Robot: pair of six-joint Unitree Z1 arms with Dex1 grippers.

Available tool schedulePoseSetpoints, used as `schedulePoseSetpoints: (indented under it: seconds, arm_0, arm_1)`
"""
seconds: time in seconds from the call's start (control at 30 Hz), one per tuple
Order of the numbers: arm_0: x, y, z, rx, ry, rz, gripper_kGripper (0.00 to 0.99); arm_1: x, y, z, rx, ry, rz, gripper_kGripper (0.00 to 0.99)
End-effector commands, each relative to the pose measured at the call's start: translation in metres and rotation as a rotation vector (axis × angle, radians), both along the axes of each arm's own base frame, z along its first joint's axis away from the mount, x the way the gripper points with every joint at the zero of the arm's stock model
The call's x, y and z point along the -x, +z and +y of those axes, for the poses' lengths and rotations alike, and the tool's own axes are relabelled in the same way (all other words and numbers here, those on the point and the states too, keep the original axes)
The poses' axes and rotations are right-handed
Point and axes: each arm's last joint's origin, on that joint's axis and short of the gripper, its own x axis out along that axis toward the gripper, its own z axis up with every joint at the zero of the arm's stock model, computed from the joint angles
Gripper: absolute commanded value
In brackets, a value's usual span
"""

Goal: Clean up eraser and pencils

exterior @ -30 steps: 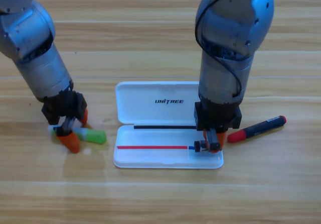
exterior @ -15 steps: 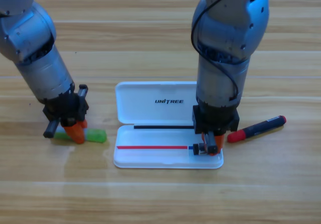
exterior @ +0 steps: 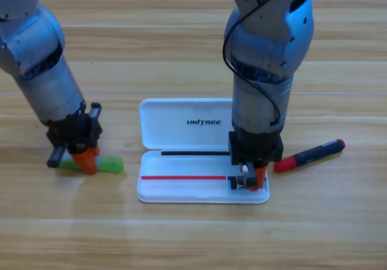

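Observation:
The light-green pencil [exterior: 107,164] lies on the table left of the white case [exterior: 175,120]. My left gripper [exterior: 85,159] points down at the pencil's left part and is shut on it. My right gripper [exterior: 251,179] stands over the right end of the case's lower half, shut on the small dark eraser [exterior: 237,183], which shows at its tips just above the tray floor. The black pencil with red ends [exterior: 309,154] rests slanted on the table right of the case, close to the right arm.
The case lies open, lid hinged up toward the back with the tray in front. Both grey arms come down from the top edge and flank the case.
The left gripper's jaws, open astride the green pencil a second ago, have shut on it. The right gripper has shifted slightly left and lower into the case.

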Motion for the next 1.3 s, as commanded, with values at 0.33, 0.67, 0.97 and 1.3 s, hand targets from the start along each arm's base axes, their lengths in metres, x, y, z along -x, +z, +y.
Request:
schedulePoseSetpoints:
  seconds: [0.33, 0.67, 0.97, 1.3]
  arm_0:
    - [0.014, 0.087, 0.001, -0.023, 0.057, -0.023, 0.0]
    - [0.034, 0.12, -0.037, 0.008, 0.073, -0.031, 0.0]
    - [0.035, 0.102, -0.086, 0.049, 0.05, 0.046, 0.0]
    - [0.026, 0.05, -0.145, 0.043, 0.012, 0.165, 0.0]
  arm_1:
    - [0.021, 0.046, -0.03, -0.005, -0.008, -0.031, 0.888]
    - [0.009, 0.051, -0.114, 0.066, 0.022, -0.023, 0.888]
    - [-0.05, -0.01, -0.13, 0.047, 0.029, -0.026, 0.885]
    - [-0.07, -0.046, -0.121, 0.023, 0.077, 0.031, 0.824]
